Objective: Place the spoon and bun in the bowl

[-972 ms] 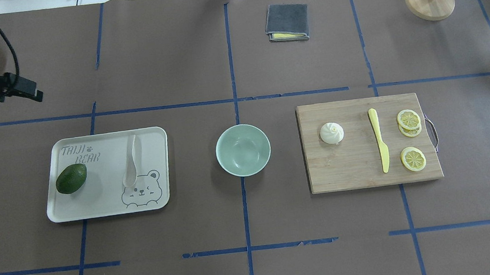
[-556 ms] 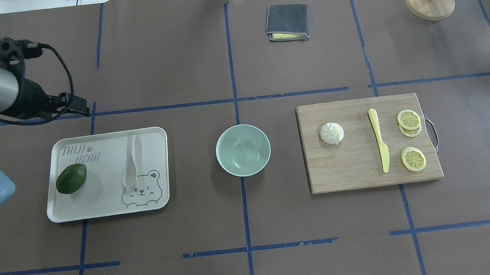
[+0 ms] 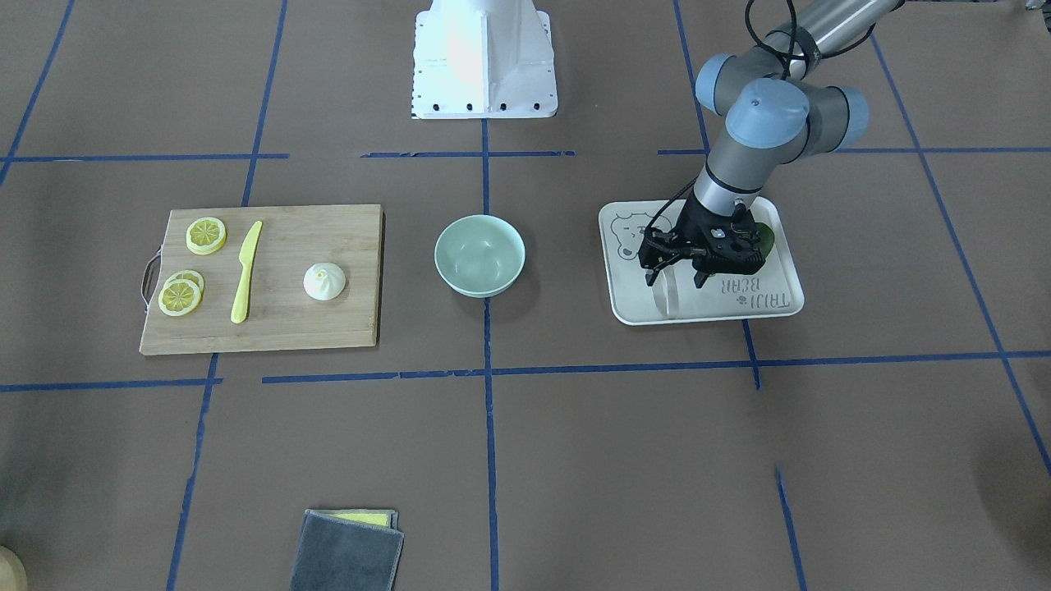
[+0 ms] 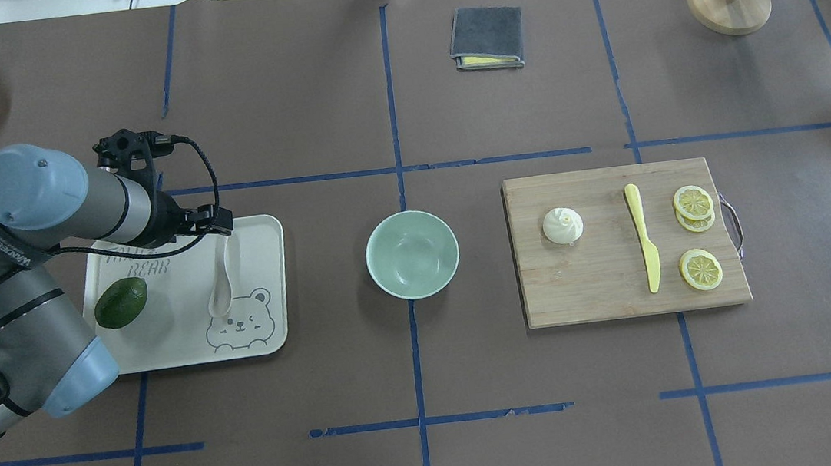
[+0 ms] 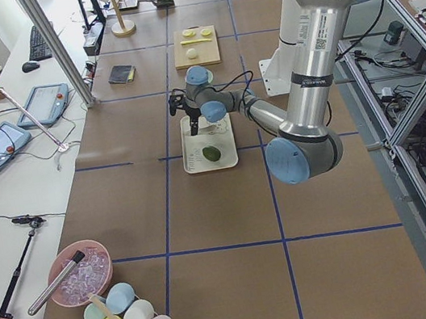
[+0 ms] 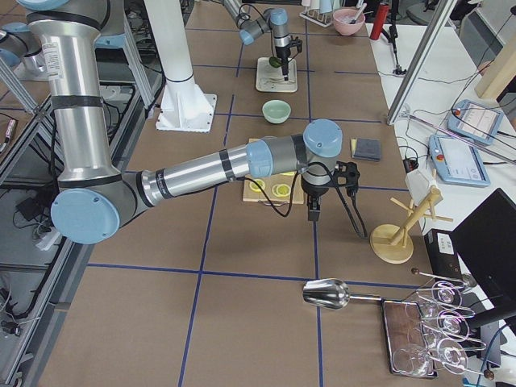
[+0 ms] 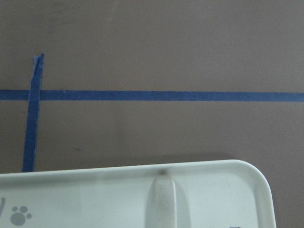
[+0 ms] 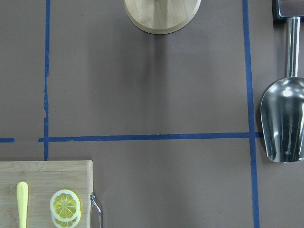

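Now, left gripper (image 3: 676, 281) hanging low over the far edge of the tray (image 4: 269, 310), jaws open above the spoon (image 4: 221, 284) handle, right gripper (image 6: 313, 211) hovering, its jaws not tellable, bun (image 4: 562, 225) lying on the board (image 4: 606, 282) toward the right edge of the surface (image 4: 818, 314), bowl (image 4: 412, 254) standing between.

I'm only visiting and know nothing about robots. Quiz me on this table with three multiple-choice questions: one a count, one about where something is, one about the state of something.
1. How many lemon slices lie on the cutting board? A one; B three; C five.
2. Where does the spoon lie? A on the cutting board; B in the bowl; C on the tray.
3. The bowl is: A empty; B full of fruit; C upside down.

Answers:
1 B: two overlapping slices plus one apart.
2 C: its scoop rests by the tray's bear drawing.
3 A: its bare mint-green inside shows from overhead.
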You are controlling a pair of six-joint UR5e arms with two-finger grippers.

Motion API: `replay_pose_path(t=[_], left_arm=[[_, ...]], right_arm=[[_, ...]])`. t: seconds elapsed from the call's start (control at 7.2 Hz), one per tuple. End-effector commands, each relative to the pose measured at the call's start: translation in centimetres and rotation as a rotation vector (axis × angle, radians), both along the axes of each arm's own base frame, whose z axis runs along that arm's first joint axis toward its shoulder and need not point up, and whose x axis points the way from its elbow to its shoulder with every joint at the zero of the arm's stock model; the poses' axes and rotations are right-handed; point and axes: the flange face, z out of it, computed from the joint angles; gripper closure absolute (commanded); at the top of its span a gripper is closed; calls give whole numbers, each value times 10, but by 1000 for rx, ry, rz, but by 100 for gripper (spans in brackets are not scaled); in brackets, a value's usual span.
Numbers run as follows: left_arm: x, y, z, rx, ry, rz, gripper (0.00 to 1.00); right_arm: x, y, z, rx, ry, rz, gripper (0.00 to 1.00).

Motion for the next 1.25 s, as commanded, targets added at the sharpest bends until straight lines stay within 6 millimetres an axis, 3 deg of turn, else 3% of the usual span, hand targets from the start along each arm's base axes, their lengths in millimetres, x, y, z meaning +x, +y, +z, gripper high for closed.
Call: replay_pose_path(t=[0.0,0.42,0.69,0.97,1.11], left_arm=[[9,3,8,-3,-15,4,24],[9,3,7,-7,-13,0,47],[9,3,7,-7,-17,-2,77],[8,4,6,-10,-17,-2,100],[-1,5,-4,2,1,-6,100]], right_arm=[[-13,3,-16,-10,-8,9,0],[-23,4,-23,-20,-12,10,0],[-24,4,-23,-20,-12,8,0],[-24,4,-23,-20,-12,8,0],[-28,4,-24,-19,-12,1,0]])
